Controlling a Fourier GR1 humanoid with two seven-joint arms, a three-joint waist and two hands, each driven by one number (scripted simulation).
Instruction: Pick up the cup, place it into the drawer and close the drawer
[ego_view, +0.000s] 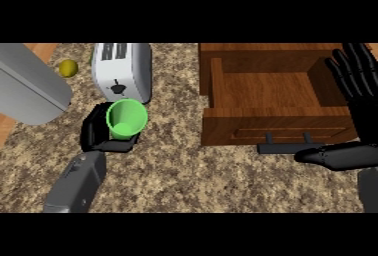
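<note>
A green cup (127, 118) sits in my left hand (100, 133), whose fingers curl round it just in front of the toaster; the cup's mouth faces up toward me. To the right, the wooden drawer (277, 120) stands pulled out and open, with a dark handle (289, 147) on its front and nothing visible inside. At the drawer's right side my right hand (356, 80) is open with its fingers straight and pointing away, and its thumb (339, 155) lies low by the handle's right end.
A silver toaster (123, 71) stands behind the cup. A large grey rounded object (29, 85) fills the left edge, with a small yellow-green fruit (69, 67) beside it. The speckled countertop (192, 175) spreads across the front.
</note>
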